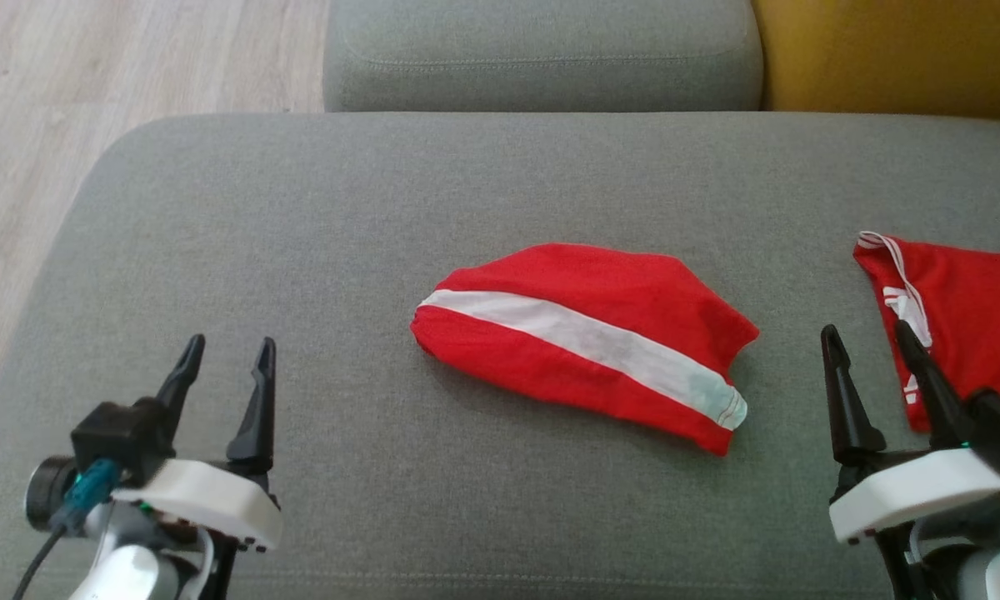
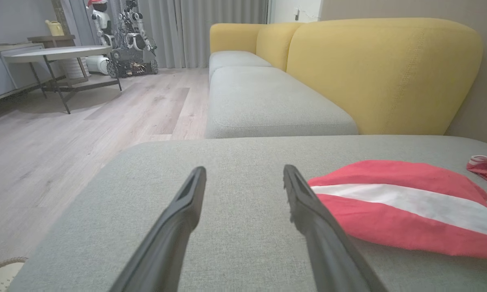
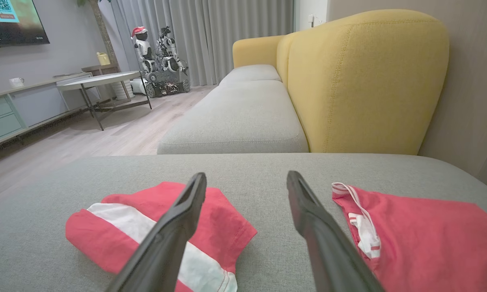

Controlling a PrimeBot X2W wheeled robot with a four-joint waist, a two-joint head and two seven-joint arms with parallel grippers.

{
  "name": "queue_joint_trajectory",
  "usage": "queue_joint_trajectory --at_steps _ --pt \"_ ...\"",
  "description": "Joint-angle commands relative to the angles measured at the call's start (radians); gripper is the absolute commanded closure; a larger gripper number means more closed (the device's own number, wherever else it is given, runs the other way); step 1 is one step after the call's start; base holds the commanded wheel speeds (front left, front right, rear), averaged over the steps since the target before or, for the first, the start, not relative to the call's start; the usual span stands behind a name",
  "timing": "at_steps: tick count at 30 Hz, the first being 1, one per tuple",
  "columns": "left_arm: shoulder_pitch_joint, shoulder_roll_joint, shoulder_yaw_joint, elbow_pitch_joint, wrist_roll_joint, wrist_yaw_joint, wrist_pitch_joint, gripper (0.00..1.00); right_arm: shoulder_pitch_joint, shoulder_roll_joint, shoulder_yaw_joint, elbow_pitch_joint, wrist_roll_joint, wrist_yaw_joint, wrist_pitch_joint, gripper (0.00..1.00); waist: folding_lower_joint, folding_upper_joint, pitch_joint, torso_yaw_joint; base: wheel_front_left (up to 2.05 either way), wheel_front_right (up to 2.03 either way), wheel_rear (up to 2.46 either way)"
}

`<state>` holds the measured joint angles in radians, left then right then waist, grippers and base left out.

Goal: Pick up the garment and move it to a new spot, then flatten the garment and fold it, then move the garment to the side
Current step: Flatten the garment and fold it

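A red garment with a white band [image 1: 583, 333] lies in a loose bundle on the middle of the grey cushion [image 1: 300, 233]. It also appears in the left wrist view as the red garment [image 2: 397, 207] and in the right wrist view as the same bundle [image 3: 154, 223]. My left gripper [image 1: 227, 354] stands open over the cushion's near left, well apart from the garment, nothing between its fingers. My right gripper [image 1: 867, 333] is open at the near right, between the bundle and a second red garment [image 1: 967, 317].
The second red garment with white trim [image 3: 414, 227] lies flat at the cushion's right edge. Another grey seat [image 1: 542, 54] and a yellow backrest [image 1: 892, 54] sit beyond. Wooden floor [image 1: 92, 100] lies to the left. A table [image 2: 57, 52] and another robot [image 3: 158, 56] stand far off.
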<state>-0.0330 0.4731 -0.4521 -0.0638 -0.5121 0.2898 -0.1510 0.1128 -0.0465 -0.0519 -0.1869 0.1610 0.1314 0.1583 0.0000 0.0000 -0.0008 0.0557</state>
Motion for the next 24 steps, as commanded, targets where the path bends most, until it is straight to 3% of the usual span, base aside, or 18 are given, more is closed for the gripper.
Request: queue_joint_trajectory --at_steps 1,11,16,24 --pt "-0.080 0.026 0.034 -0.027 0.004 -0.008 0.005 0.00 -0.038 -0.006 0.018 -0.045 -0.009 -0.001 -0.004 0.00 0.0000 0.0000 0.008 -0.002 0.00 0.00 0.00" --pt "-0.340 -0.077 -0.060 0.096 -0.023 -0.137 0.079 0.00 -0.092 -0.004 0.035 -0.058 -0.014 -0.001 -0.009 0.00 0.0000 0.0000 0.112 -0.061 0.00 0.00 0.00" --pt "-0.476 -0.162 -0.103 0.318 -0.073 -0.218 0.139 0.00 -0.122 -0.004 0.046 -0.054 -0.020 -0.001 -0.014 0.00 0.0000 0.0000 0.167 -0.110 0.00 0.00 0.00" --pt "-0.571 -0.236 -0.099 0.698 -0.143 -0.290 0.166 0.00 -0.134 -0.004 0.047 -0.037 -0.019 -0.001 -0.023 0.00 0.0000 0.0000 0.186 -0.169 0.00 0.00 0.00"
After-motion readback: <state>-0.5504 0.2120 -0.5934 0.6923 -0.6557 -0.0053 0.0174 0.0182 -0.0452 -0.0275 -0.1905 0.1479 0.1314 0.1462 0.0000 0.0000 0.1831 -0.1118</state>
